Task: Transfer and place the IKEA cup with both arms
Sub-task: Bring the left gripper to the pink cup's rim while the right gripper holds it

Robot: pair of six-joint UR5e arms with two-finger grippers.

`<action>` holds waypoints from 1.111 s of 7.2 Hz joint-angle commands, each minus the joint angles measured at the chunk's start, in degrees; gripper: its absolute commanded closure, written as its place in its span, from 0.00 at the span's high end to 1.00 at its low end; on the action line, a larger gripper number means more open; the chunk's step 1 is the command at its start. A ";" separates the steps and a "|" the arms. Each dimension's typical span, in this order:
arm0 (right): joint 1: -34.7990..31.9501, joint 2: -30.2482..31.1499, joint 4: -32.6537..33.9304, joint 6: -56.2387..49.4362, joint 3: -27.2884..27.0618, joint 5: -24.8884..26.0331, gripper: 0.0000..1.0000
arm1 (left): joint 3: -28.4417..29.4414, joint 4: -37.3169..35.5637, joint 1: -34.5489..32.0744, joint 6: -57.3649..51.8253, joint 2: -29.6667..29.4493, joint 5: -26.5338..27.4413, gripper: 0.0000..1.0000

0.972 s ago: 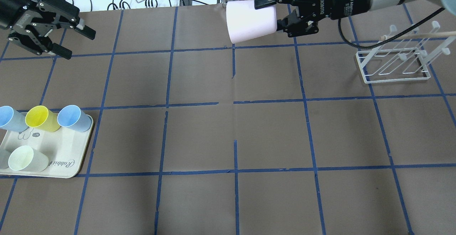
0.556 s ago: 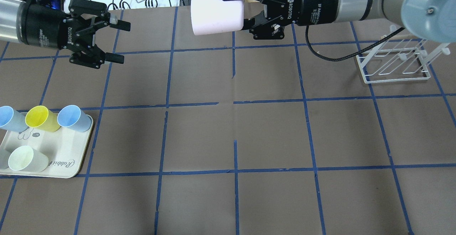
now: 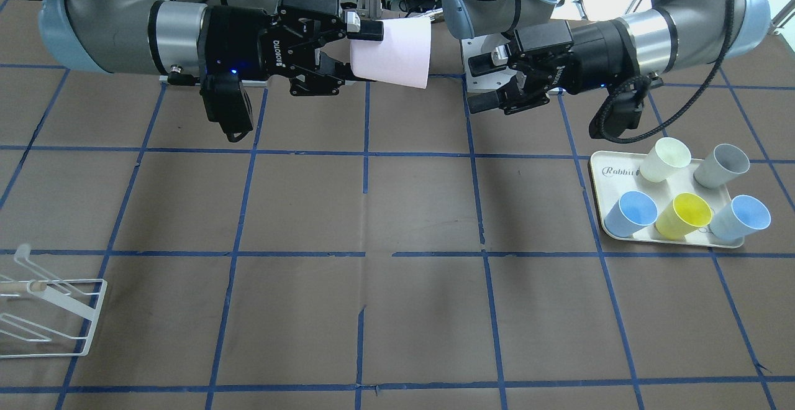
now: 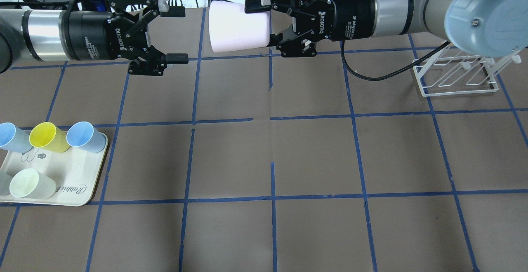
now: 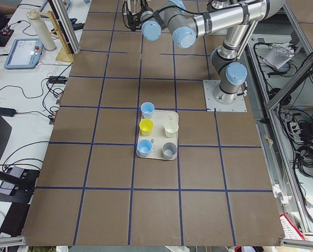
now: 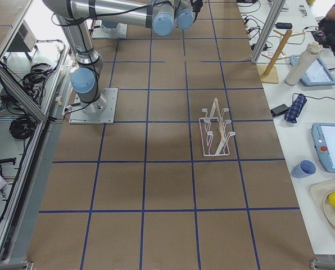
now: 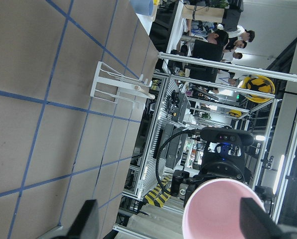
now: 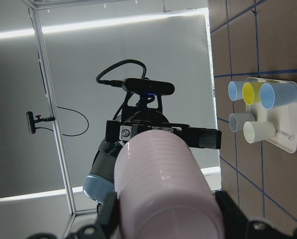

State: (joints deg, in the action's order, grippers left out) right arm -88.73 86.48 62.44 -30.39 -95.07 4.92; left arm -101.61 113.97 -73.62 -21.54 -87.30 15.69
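Observation:
The pale pink IKEA cup (image 4: 237, 26) lies on its side in the air over the far middle of the table. My right gripper (image 4: 262, 22) is shut on its narrow end. The cup's wide end points at my left gripper (image 4: 179, 36), which is open and empty, a short gap from the cup. In the front-facing view the cup (image 3: 397, 56) sits in the right gripper (image 3: 357, 53), with the left gripper (image 3: 478, 84) facing it. The left wrist view shows the cup (image 7: 223, 209) between its fingers' line of sight. The right wrist view shows the held cup (image 8: 163, 189).
A cream tray (image 4: 70, 181) at the near left holds two light blue cups, a yellow cup, a cream-white cup and a grey cup. It also shows in the front-facing view (image 3: 605, 161). A white wire rack (image 4: 458, 74) stands at the far right.
My right gripper has carried the pink cup to the left. My left gripper has moved right toward the cup and stays open. The gap between them has shrunk.

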 commanded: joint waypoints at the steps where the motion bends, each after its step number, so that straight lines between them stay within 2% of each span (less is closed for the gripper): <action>1: -0.65 -0.35 0.31 -0.02 -0.03 -0.78 0.26 | -3.74 -0.76 -3.27 -0.43 0.38 -6.51 1.00; 3: -1.00 -0.35 0.23 -0.11 -0.03 -2.28 0.26 | -4.73 -1.47 -3.82 -0.43 0.82 -7.34 0.99; 5: -1.35 -0.35 -0.04 -0.11 -0.03 -2.19 0.26 | -4.65 -1.47 -3.99 -0.35 1.87 -7.43 0.64; 6: -1.44 -0.35 -0.30 -0.11 -0.03 -2.19 0.26 | -4.73 -1.47 -3.99 -0.35 2.31 -7.43 0.29; 7: -1.44 -0.35 -0.48 -0.02 -0.03 -2.19 0.26 | -4.74 -1.64 -3.99 -0.52 2.40 -7.35 0.06; 8: -1.44 -0.44 -0.22 -0.02 -0.03 -2.19 0.27 | -4.74 -1.73 -3.99 -0.35 2.58 -7.26 0.00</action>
State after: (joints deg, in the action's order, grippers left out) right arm -90.14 86.10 62.13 -30.44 -95.10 2.72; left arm -106.34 112.36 -77.60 -21.96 -84.97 8.34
